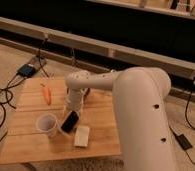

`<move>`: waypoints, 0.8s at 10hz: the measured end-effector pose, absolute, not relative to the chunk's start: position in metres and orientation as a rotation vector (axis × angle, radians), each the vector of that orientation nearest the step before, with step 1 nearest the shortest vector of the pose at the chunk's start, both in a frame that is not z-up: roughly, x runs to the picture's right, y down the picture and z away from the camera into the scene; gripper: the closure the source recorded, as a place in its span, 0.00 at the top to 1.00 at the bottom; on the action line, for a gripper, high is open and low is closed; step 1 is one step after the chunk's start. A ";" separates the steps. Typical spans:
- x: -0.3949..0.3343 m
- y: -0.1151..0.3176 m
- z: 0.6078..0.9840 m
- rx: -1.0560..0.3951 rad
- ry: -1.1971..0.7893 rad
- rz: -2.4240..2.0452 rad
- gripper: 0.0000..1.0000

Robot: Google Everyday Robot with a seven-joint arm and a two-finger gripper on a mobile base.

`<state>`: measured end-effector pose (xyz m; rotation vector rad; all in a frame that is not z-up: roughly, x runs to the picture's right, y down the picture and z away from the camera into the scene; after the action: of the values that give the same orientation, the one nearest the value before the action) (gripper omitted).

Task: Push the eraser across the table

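Big white arm (141,100) fills the right side, reaching left over the table (31,145), then bending at a rounded joint to point straight down. The gripper (72,106) hangs low over the middle of the planks, right above the far end of the eraser (69,121); open or closed, cannot tell. White cup (46,124) stands just left of the eraser. Pale beige block (82,135) lies flat just beside it, nearer the front edge. The eraser lies at a slant between the two. An orange carrot (47,94) sits farther back on the left.
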<state>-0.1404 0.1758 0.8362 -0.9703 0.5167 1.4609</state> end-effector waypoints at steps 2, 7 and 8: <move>-0.141 0.185 0.848 -0.991 0.510 1.473 0.65; -0.165 0.192 0.861 -1.037 0.479 1.455 0.65; -0.174 0.187 0.866 -1.037 0.470 1.435 0.65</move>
<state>-0.1743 0.1871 0.8656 -1.0371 0.4702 1.4353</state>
